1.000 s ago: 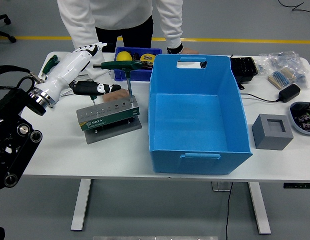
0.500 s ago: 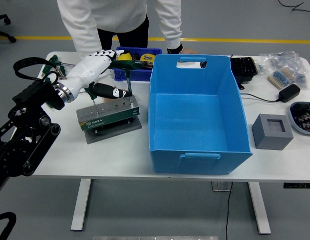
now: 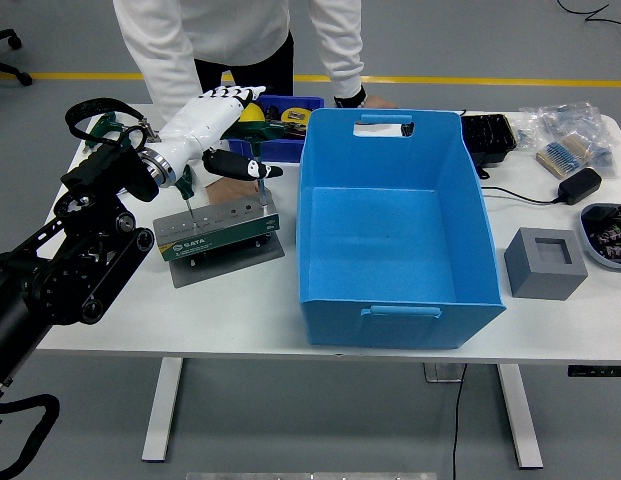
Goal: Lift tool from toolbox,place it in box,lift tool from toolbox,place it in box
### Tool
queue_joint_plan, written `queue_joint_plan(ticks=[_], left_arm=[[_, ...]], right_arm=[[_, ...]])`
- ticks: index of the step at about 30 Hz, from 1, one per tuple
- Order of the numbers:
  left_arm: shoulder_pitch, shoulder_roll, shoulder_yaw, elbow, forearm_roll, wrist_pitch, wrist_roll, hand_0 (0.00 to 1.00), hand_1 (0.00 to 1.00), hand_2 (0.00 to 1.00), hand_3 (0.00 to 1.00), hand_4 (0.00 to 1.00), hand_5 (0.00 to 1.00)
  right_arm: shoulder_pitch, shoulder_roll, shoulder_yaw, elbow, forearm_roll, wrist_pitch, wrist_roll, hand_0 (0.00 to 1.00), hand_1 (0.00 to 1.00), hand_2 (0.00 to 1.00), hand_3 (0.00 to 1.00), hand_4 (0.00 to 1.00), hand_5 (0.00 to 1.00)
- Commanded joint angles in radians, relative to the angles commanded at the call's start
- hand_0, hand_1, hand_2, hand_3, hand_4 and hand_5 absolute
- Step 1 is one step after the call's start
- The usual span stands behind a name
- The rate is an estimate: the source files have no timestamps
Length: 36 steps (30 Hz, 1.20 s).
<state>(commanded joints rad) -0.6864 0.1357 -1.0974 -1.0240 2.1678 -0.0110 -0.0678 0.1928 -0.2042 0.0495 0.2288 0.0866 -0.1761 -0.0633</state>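
Your tool (image 3: 258, 168), a T-handled key with a green grip, stands upright in the grey toolbox (image 3: 216, 231), its shaft planted near the block's right end. One more green-handled tool (image 3: 187, 190) stands in the same block toward its left end, so you have two in the toolbox that can be counted. The toolbox sits on a grey plate (image 3: 226, 258) on the white surface (image 3: 240, 310), just left of the one blue box (image 3: 392, 225), which is open at the top.

You have one hand in view, the left hand (image 3: 225, 125), white with a black thumb, directly above the toolbox and over the T-handle. The fingers are extended toward the far side and the thumb reaches out along the handle. You cannot tell whether they grip it or only lie against it.

Behind the toolbox, toward the far edge, sits a small blue bin (image 3: 280, 125) holding a yellow item. A person (image 3: 230, 40) in white sleeves stands past it, one hand (image 3: 365, 100) resting on the surface by the box's far rim.

Right of the box you have a grey block (image 3: 546, 263) with a square recess, a black tray (image 3: 488, 140), a black adapter (image 3: 578, 186) and clear bags (image 3: 565, 135).
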Motion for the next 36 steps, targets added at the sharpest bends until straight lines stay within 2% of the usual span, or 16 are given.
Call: queue_joint_plan(ticks=[2, 3, 8, 9, 20, 21, 26, 27, 32, 33, 36], left_arm=[[-0.014, -0.004, 0.012, 0.028, -0.002, 0.02, 0.002, 0.932, 0.918, 0.951, 0.92, 0.998, 0.532], [-0.021, -0.007, 0.019, 0.042, -0.003, 0.028, 0.004, 0.802, 0.758, 0.779, 0.806, 0.998, 0.553], [-0.05, -0.02, 0.048, 0.108, -0.013, 0.064, 0.012, 0.802, 0.758, 0.779, 0.806, 0.998, 0.553], [-0.054, -0.023, 0.051, 0.118, -0.014, 0.066, 0.016, 0.739, 0.694, 0.712, 0.775, 0.998, 0.575], [-0.078, -0.065, 0.069, 0.202, -0.035, 0.082, 0.05, 0.713, 0.675, 0.695, 0.75, 0.998, 0.607], [-0.08, -0.066, 0.071, 0.206, -0.037, 0.086, 0.05, 0.608, 0.604, 0.628, 0.689, 0.998, 0.659], [-0.09, -0.076, 0.097, 0.238, -0.04, 0.136, 0.051, 0.608, 0.604, 0.628, 0.689, 0.998, 0.659], [-0.091, -0.077, 0.102, 0.241, -0.038, 0.15, 0.051, 0.516, 0.488, 0.521, 0.615, 0.998, 0.654], [-0.101, -0.076, 0.126, 0.255, -0.007, 0.206, 0.049, 0.516, 0.488, 0.521, 0.615, 0.998, 0.654], [-0.104, -0.075, 0.13, 0.258, -0.004, 0.215, 0.048, 0.432, 0.331, 0.344, 0.479, 0.998, 0.659], [-0.108, -0.071, 0.14, 0.263, 0.001, 0.232, 0.04, 0.432, 0.331, 0.344, 0.479, 0.998, 0.659]], right_arm=[[0.001, -0.001, 0.0, 0.0, 0.001, 0.0, 0.0, 0.726, 0.702, 0.747, 0.587, 0.827, 0.727], [0.002, -0.002, 0.0, 0.001, 0.0, 0.0, 0.0, 0.725, 0.701, 0.746, 0.586, 0.827, 0.728], [0.005, -0.003, 0.004, 0.001, -0.008, 0.0, -0.002, 0.725, 0.701, 0.746, 0.586, 0.827, 0.728], [0.005, -0.003, 0.004, 0.001, -0.008, 0.0, -0.001, 0.725, 0.701, 0.747, 0.586, 0.827, 0.727], [0.009, -0.005, 0.008, 0.002, -0.016, 0.0, -0.003, 0.725, 0.701, 0.746, 0.587, 0.827, 0.728], [0.01, -0.005, 0.008, 0.002, -0.017, 0.0, -0.003, 0.725, 0.701, 0.746, 0.586, 0.827, 0.727], [0.011, -0.005, 0.008, 0.003, -0.017, 0.0, -0.002, 0.725, 0.701, 0.746, 0.586, 0.827, 0.727], [0.011, -0.005, 0.008, 0.003, -0.017, 0.0, -0.002, 0.725, 0.702, 0.746, 0.587, 0.827, 0.728], [0.012, -0.006, 0.007, 0.003, -0.016, 0.0, -0.002, 0.725, 0.702, 0.746, 0.587, 0.827, 0.728], [0.012, -0.006, 0.006, 0.003, -0.016, 0.0, -0.002, 0.725, 0.702, 0.745, 0.588, 0.827, 0.728], [0.012, -0.006, 0.006, 0.003, -0.015, 0.0, -0.002, 0.725, 0.702, 0.745, 0.588, 0.827, 0.728]])
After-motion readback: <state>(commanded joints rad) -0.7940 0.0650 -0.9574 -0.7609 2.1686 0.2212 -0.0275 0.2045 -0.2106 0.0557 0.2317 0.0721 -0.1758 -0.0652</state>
